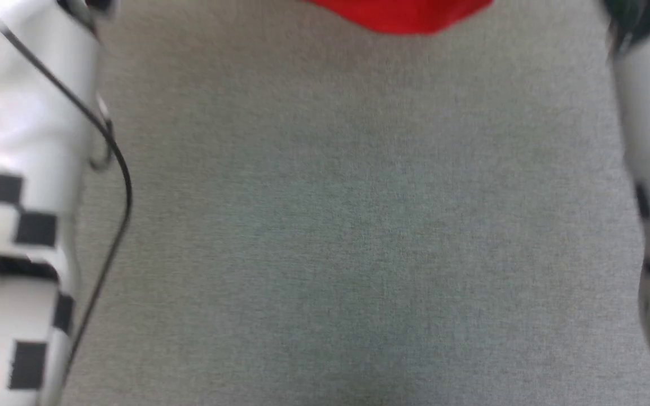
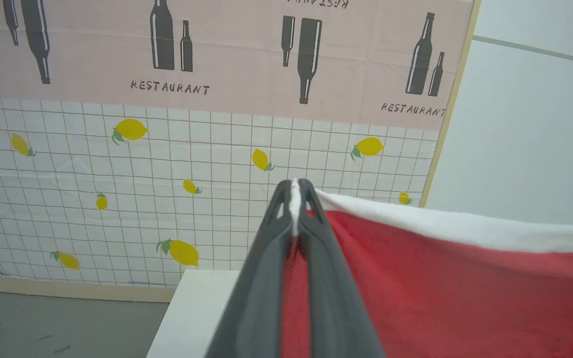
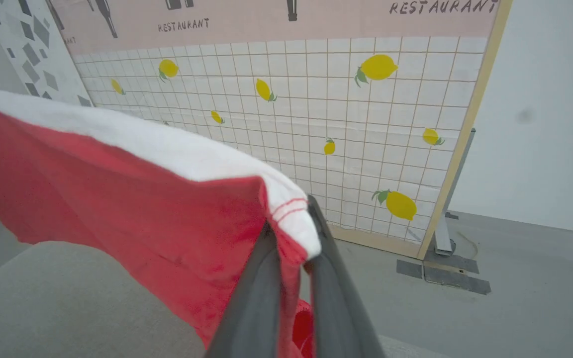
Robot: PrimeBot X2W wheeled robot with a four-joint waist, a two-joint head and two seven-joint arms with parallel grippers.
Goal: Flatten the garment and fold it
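- The left fingers (image 2: 261,278) are pressed together on the garment (image 2: 440,278), pinching one end of its white trim.
- The right fingers (image 3: 336,298) pinch the trim's other end, so the garment's long axis runs straight between the two pairs, neither nearer.
- The red cloth hangs below that taut edge, over the grey surface (image 1: 325,225); I cannot tell whether its hem touches.
- Laying it flat likely needs both ends lowered level.
- Behind the garment stands a lemon-print panel (image 2: 117,174), with grey floor (image 3: 515,278) beneath.
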